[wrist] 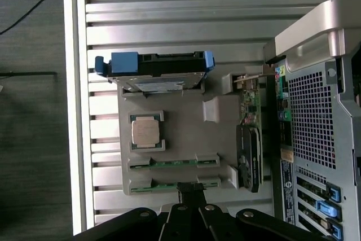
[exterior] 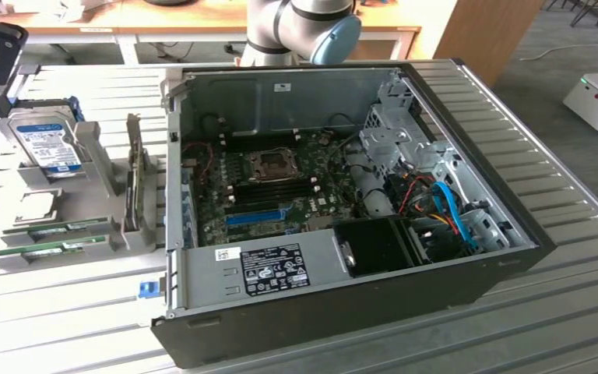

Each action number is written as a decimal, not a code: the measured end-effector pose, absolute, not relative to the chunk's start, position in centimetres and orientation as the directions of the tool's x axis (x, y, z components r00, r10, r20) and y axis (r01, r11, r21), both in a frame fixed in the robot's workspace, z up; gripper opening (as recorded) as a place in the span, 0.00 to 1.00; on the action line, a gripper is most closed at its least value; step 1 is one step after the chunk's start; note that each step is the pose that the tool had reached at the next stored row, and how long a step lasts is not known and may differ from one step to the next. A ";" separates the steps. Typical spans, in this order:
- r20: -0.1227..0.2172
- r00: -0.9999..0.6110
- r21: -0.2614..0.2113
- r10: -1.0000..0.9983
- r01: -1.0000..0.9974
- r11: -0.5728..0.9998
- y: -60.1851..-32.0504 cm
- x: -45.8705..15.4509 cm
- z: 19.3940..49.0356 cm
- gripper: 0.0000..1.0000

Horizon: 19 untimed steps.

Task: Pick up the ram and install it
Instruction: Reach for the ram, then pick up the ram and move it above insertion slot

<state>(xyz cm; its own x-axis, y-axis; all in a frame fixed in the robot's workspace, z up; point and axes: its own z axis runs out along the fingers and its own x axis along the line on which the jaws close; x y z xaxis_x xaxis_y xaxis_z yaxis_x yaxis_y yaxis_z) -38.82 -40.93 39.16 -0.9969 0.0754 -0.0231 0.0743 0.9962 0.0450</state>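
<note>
Item: gripper point(wrist: 190, 188), fingers pressed together, holding nothing. We list the ram point(wrist: 163, 184) seated in the grey holder point(wrist: 180, 134), in line with the fingertips and out of their grasp; a second green stick point(wrist: 174, 162) lies just beyond it, in the next slot.

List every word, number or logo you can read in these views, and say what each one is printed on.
No text reads clearly.
White sticker on the black computer case: print too small.
Blue label on the silver hard drive: blurred.
Square silver processor lid: markings too faint.
Green ram sticks: pale labels unreadable.
</note>
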 end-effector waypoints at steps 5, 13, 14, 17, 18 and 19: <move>-0.023 -0.997 0.045 0.075 0.074 0.996 -41.0 -38.8 39.2 0.11; -0.023 -0.997 0.045 0.075 0.074 0.996 -41.0 -38.8 39.2 0.11; -0.023 -0.997 0.045 0.074 0.073 0.996 -41.0 -38.8 39.2 0.11; -0.023 -0.998 0.045 0.064 0.063 0.997 -41.0 -38.8 39.2 0.11; -0.023 -0.998 0.045 0.057 0.056 0.997 -41.0 -38.8 39.2 0.11; -0.023 -0.999 0.045 0.049 0.048 0.998 -41.0 -38.8 39.2 0.11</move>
